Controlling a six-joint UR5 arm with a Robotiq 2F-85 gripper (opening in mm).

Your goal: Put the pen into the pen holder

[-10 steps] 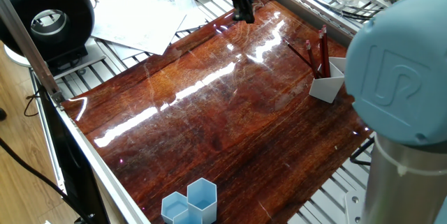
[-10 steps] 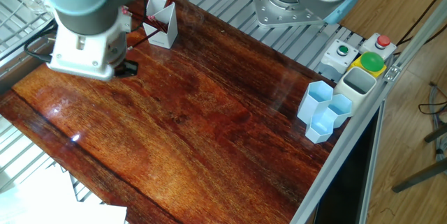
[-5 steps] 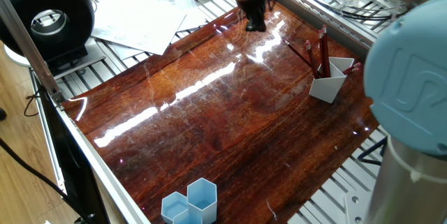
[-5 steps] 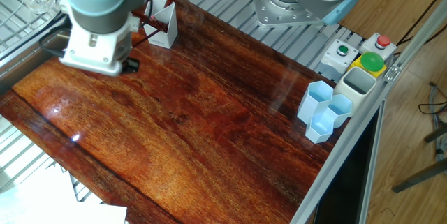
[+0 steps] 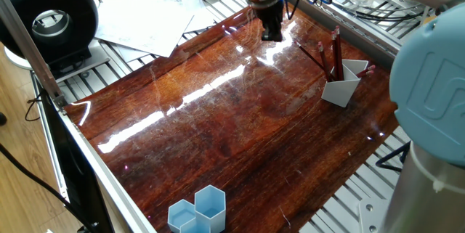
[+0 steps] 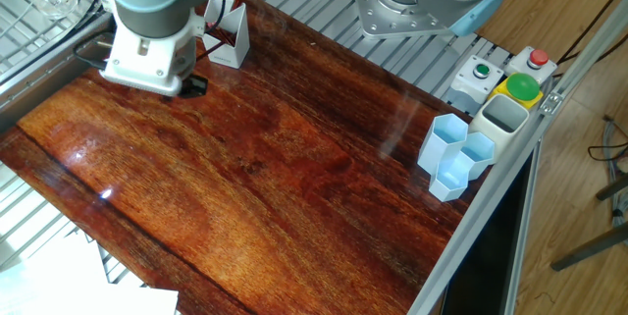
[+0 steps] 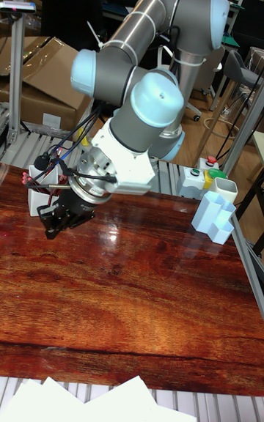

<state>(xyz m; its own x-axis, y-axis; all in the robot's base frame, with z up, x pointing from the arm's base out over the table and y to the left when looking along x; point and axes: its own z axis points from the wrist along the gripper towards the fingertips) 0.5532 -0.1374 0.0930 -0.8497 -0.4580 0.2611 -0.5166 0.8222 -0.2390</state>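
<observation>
Gripper (image 5: 272, 35) near table's (image 5: 218, 124) far edge, grip state unclear; pens (image 5: 336, 53) in pen holder (image 5: 343, 86) look light, stiff, mid-shaft hold.

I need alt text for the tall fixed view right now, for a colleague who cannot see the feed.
A grey and light blue robot arm reaches down over a glossy reddish-brown wooden table, its black two-finger gripper low above the surface at the left. Just behind the gripper stands a small white plastic pen holder with red pens in it. Light blue hexagonal cups sit at the right edge.
</observation>
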